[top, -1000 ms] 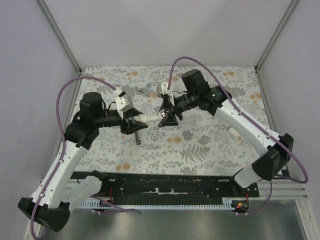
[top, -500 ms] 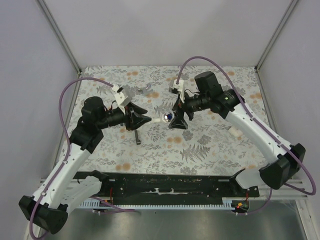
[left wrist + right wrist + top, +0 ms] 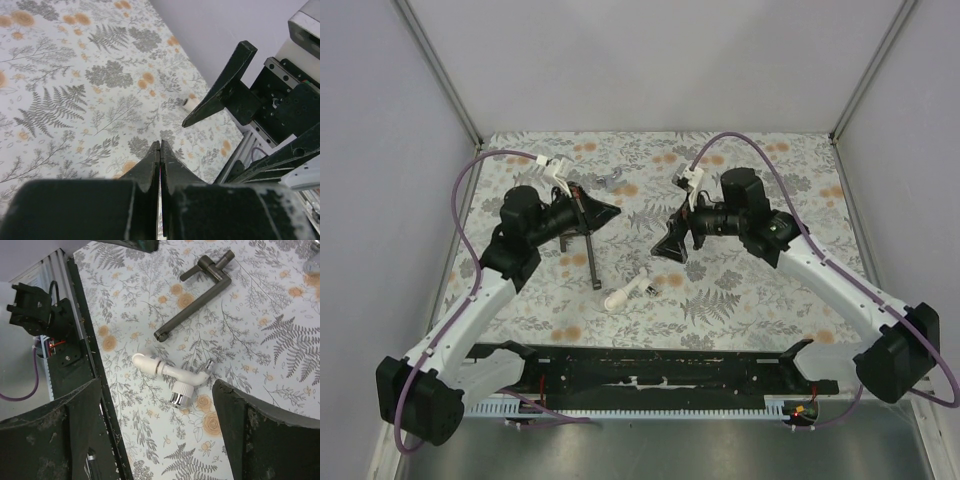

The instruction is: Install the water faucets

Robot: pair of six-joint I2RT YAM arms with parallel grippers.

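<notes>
floral table surface (image 3: pixel 750 300), plain pale walls | left gripper (image 3: pixel 611 211) seen pressed fully together in left wrist view | right gripper (image 3: pixel 668 245) spread wide | dark T-shaped tool (image 3: pixel 192 306) | water faucet (image 3: pixel 170 374) lying loose between arms, beside tool; silvery end resolved only by right wrist view | small white item (image 3: pixel 190 103) too small to be identified

One second earlier, the left gripper (image 3: pixel 614 211) held the water faucet (image 3: pixel 625 294) in the air near the centre of the frame, and then the faucet was at the tips of the right gripper (image 3: pixel 670 248). Now it lay on the flowered table cover (image 3: pixel 740 300), lower in the frame, just right of the dark tool (image 3: pixel 592 265). The left gripper had moved up in the frame and was closed on nothing. The right gripper no longer touched the faucet, and its jaws were wide apart.
</notes>
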